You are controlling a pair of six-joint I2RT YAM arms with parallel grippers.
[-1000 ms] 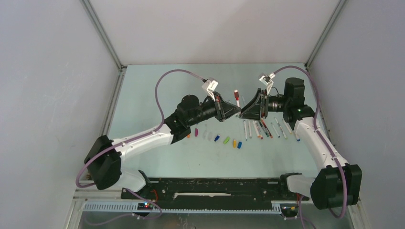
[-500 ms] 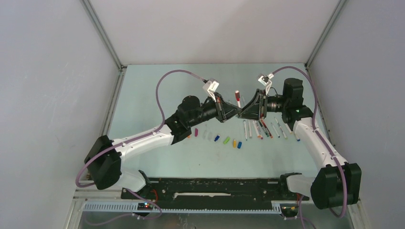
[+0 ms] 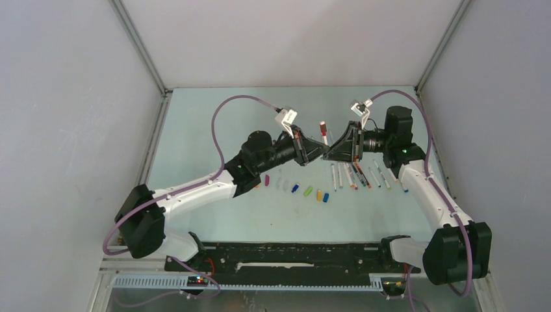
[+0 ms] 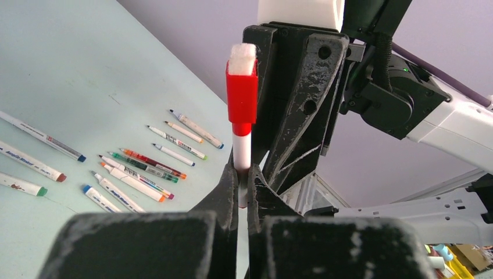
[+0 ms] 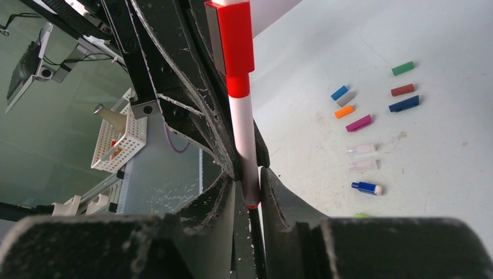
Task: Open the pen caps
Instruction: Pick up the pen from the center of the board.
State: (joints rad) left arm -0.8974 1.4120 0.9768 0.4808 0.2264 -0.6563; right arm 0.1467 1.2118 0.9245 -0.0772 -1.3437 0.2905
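My left gripper (image 4: pixel 243 195) pinches the white pen (image 4: pixel 240 157) by its barrel, upright. The red end (image 4: pixel 241 92) sticks up beyond both claws. My right gripper (image 5: pixel 249 195) straddles the same barrel lower down; I can't tell if it grips.

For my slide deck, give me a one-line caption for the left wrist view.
Left tool grips a red-capped pen upright, facing the right arm's tool, above uncapped pens on the table.

Red cap (image 4: pixel 242 93) — white barrel (image 4: pixel 241 152)
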